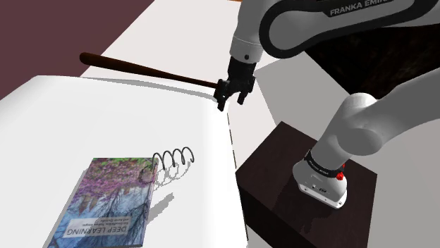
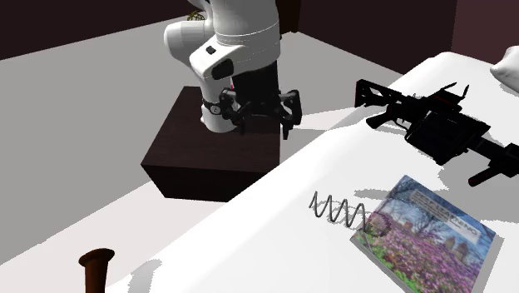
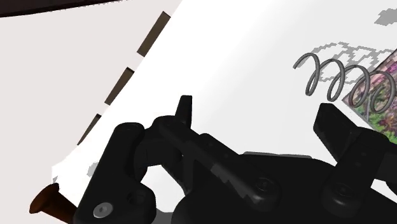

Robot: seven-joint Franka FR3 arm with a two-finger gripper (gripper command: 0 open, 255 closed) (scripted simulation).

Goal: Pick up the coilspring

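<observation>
The coilspring is a grey wire coil lying on its side on the white table, one end over the corner of a book. My black gripper hangs open above the table's edge nearest the stand, well away from the spring and holding nothing. In the second exterior view the gripper is above the table edge, with the spring further in on the table. In the wrist view the fingers stand wide apart, and the spring lies ahead, beyond one fingertip.
A "Deep Learning" book lies beside the spring. A brown bat stretches across the table's far side, ending near the gripper. A black rifle rests further along the table. The dark stand is beside the table.
</observation>
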